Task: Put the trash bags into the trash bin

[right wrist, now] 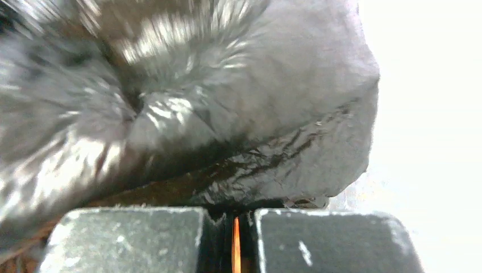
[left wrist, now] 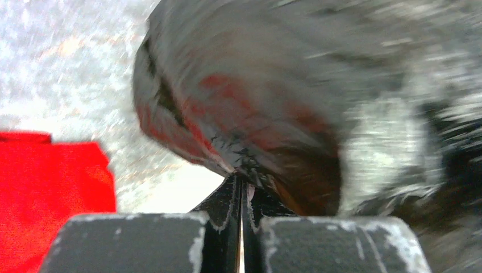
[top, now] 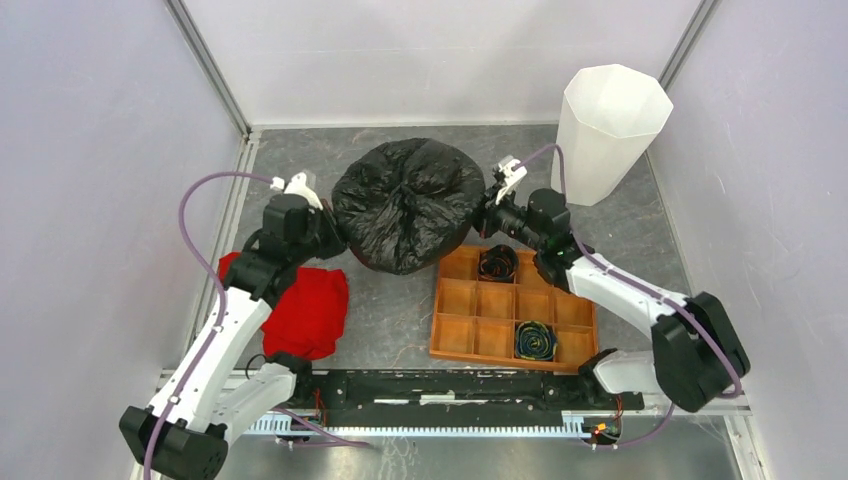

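Left fingers (left wrist: 142, 242) and right fingers (right wrist: 335, 242) tight on trash bag (top: 405, 205) close-up; trash bin (top: 605, 130) only overhead

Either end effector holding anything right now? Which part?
Both hold the trash bag: left end effector pinches its left edge, right end effector its right edge.

The top view is evenly lit and sharp; in both wrist views the trash bag (left wrist: 273, 85) is motion-blurred and backgrounds are overexposed.
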Controlling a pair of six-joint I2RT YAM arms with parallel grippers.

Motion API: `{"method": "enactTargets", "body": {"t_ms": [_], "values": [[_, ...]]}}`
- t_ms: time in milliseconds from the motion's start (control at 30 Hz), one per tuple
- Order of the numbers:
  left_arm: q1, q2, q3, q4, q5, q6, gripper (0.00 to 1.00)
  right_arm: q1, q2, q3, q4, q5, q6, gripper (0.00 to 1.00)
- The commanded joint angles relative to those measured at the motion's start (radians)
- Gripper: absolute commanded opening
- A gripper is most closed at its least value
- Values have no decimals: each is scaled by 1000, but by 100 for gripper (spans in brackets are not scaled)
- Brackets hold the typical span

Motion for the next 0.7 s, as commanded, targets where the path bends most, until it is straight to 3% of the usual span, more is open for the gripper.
{"method": "enactTargets", "body": {"t_ms": [0, 267, 400, 500, 567, 667], "values": [[2, 6, 130, 57, 61, -22, 2, 4, -82, 88, -63, -39, -59, 0], [2, -39, 178, 16, 37, -60, 2, 3, -36, 178, -213, -73, 28, 1], [2, 25, 108, 14, -19, -123, 2, 2, 190, 319, -304, -154, 100, 1], [2, 124, 6, 35, 73, -196, 2, 7, 382, 407, -399, -300, 114, 1], [2, 133, -61, 81, 157, -223, 2, 33, 370, 357, -378, -311, 106, 1], [3, 34, -59, 64, 156, -224, 2, 66, 269, 311, -391, -309, 65, 1]]}}
